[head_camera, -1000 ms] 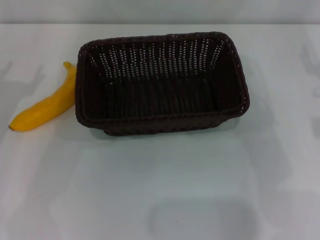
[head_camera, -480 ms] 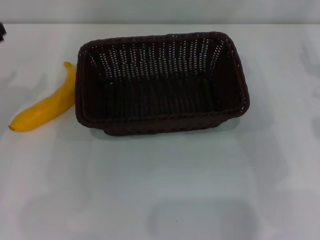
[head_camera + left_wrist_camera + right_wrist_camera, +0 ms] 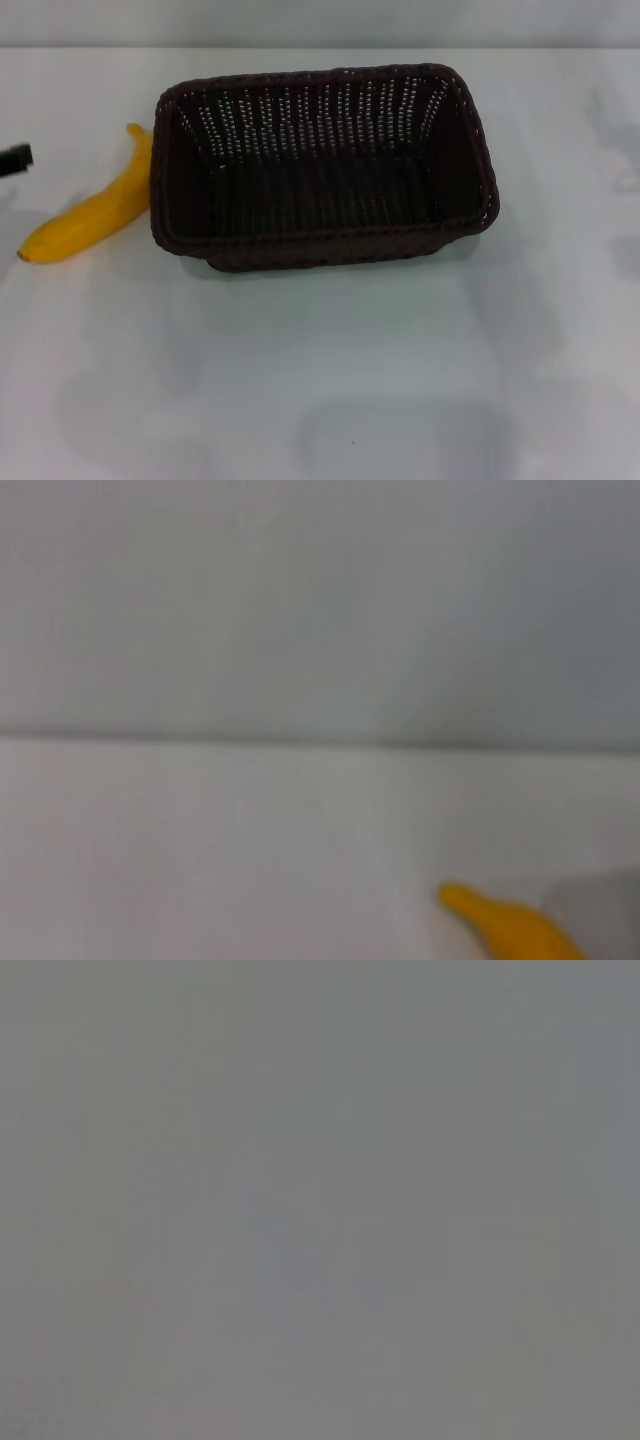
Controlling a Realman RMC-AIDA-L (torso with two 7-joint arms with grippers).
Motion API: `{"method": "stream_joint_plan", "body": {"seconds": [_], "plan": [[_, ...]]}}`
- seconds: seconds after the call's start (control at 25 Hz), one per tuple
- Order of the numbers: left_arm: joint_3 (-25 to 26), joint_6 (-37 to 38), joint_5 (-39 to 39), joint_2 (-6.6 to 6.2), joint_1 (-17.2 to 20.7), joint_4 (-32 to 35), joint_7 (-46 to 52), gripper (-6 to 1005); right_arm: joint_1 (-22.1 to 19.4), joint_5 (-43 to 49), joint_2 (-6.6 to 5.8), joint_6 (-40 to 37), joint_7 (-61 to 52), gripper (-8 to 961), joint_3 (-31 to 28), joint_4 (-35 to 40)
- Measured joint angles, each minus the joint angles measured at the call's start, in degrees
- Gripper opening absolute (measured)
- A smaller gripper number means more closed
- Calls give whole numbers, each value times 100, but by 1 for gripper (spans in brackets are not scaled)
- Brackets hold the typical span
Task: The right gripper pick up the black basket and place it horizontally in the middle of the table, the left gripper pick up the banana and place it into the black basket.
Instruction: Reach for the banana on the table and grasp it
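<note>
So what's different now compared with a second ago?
The left gripper has crept into sight at the table's left edge, lower than half a second ago, heading toward the banana. It has not touched it. The banana and black basket lie just as before, side by side.

Woven wicker basket (image 3: 325, 170), glossy table (image 3: 320, 370)
</note>
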State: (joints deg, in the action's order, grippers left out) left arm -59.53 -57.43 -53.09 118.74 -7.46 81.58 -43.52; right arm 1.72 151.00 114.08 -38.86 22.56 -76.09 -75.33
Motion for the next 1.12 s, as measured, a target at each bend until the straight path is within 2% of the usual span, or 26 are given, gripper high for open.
{"method": "stream_joint_plan", "body": {"seconds": [0.16, 0.6, 0.8, 1.12], "plan": [[14, -74, 268, -1, -73, -163, -141, 875, -66, 79, 8, 47, 1, 738, 105, -119], [93, -220, 384, -49, -676, -1033, -1047, 869, -329, 91, 29, 217, 68, 737, 275, -382], [90, -399, 356, -56, -801, -1069, -1260, 867, -520, 171, 57, 219, 115, 737, 331, -552], [53, -499, 306, 3, -888, -1132, -1385, 863, -647, 238, 65, 215, 116, 737, 421, -658]]}}
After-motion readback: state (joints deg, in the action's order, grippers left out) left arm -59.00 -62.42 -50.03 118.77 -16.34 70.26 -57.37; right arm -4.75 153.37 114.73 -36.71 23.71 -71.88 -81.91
